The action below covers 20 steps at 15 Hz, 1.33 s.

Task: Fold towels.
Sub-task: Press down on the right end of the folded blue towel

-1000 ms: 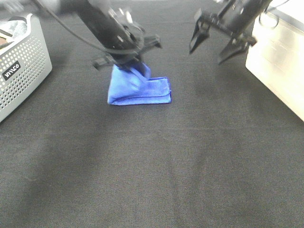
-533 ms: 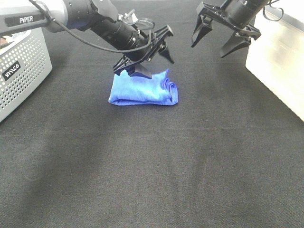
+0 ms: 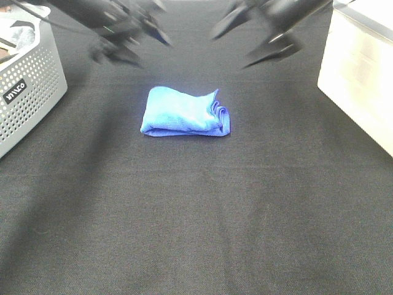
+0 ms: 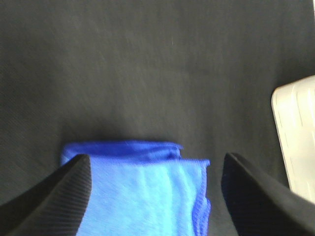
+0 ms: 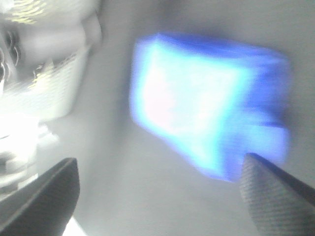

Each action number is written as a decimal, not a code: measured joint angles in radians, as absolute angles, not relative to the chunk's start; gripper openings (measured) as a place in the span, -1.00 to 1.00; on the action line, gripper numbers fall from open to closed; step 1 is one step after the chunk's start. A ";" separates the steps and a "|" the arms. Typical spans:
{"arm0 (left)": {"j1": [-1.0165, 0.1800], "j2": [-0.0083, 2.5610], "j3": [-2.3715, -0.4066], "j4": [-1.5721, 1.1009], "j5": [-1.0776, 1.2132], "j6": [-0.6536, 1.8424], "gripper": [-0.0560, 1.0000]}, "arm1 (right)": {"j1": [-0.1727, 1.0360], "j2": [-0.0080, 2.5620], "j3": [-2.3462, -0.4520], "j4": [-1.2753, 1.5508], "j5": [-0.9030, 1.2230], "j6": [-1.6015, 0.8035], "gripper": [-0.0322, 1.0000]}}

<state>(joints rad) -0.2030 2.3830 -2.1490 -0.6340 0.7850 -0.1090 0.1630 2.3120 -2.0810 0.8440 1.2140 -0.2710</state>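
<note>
Both of my claws are up off the work and wide open, holding nothing: my left gripper [image 3: 126, 37] is a dark blur at the top just left of centre, my right gripper [image 3: 258, 37] a dark blur at the top just right of centre, fingers splayed on each. From the left wrist cam I can see two ribbed black fingertips [image 4: 54, 196] with the towel sitting in the gap between them but not touching either. Just one towel [image 3: 186, 112] here, bright royal blue, fuzzy microfiber, folded into a chunky rectangle with the stacked layers and darker stitched edges showing on its right end. It lies flat on the black woven tablecloth [image 3: 202, 215], roughly in the middle of the far half, well apart from everything else. Right wrist cam is super washed out and smeared, so the towel there is only a glowing blue block. One grey plastic basket [image 3: 27, 86] on the left edge, walls full of little round holes, white logo on a black label, something dark inside I can't make out. One smooth white box-like thing [image 3: 359, 80] on the right edge. Cloth covers the whole table, matte, fine weave.
</note>
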 joint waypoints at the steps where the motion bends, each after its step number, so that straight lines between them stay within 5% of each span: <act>1: -0.189 2.373 -2.150 -0.634 0.788 -0.082 0.44 | 0.201 2.337 -2.078 0.868 1.214 -0.303 0.67; 7: -0.179 2.368 -2.150 -0.634 0.811 -0.018 0.44 | 0.315 2.457 -2.076 0.967 1.137 -0.377 0.67; 20: -0.179 2.368 -2.150 -0.634 0.840 -0.017 0.45 | 0.167 2.509 -2.070 0.840 1.021 -0.401 0.66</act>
<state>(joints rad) -0.1790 2.3680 -2.1500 -0.6340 0.8400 -0.0170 0.1670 2.5090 -2.0700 0.8400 1.0210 -0.4010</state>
